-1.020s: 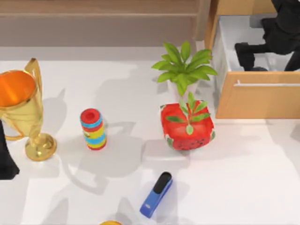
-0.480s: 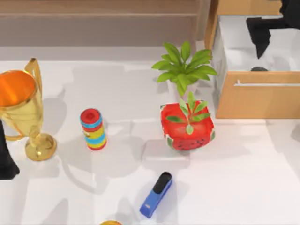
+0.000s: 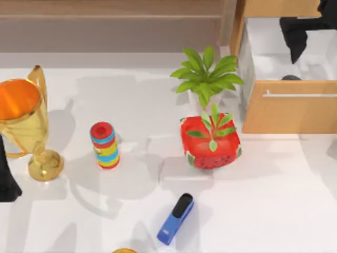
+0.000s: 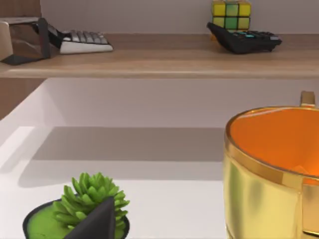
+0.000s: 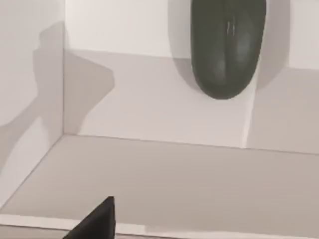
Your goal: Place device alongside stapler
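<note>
R gripper point(image 3: 301, 32) hangs over the open drawer point(image 3: 289, 108), above the device point(image 5: 228, 45), not touching it; can't tell if its fingers are wide or narrow, since one dark fingertip corner is all the R wrist cam gives. Device lies flat on the drawer floor near the front panel, a dark sliver just behind the panel edge from above. Judgement: I'm in the reach-in step, grasp not yet made. The drawer stands open presumably so the device can be got at from above. Stapler point(image 3: 176, 219) lies well apart from the drawer, in front of the red strawberry pot point(image 3: 211, 147), bare table beside it for the placement. L arm point(image 3: 6, 179) is parked beside the gold trophy point(image 3: 23, 118), on the side away from the drawer, clear of the route.
</note>
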You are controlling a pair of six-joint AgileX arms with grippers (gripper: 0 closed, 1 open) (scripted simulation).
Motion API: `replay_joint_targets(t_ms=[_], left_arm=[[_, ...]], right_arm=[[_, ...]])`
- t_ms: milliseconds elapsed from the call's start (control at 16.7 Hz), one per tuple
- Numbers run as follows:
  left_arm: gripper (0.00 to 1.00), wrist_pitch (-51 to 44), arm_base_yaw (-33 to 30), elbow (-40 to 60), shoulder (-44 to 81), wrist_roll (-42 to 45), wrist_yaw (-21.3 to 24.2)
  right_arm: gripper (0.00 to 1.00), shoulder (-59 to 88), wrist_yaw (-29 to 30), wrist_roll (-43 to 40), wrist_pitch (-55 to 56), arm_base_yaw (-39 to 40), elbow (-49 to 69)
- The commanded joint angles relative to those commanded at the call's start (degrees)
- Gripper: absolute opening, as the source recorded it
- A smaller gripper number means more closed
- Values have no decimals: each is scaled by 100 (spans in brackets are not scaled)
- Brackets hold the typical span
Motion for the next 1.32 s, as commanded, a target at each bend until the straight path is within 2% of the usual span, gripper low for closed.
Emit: replay_joint_targets(t_ms=[540,900,1320], left_arm=[[100,0,0,0,0,0,0],[100,0,0,0,0,0,0],[100,0,0,0,0,0,0]], right_arm=[[100,1224,18,-99,1832,-78,-638],[100,1347,7,-111,1966,-101,-645],[47,1347,7,-111,1966,-101,-645]])
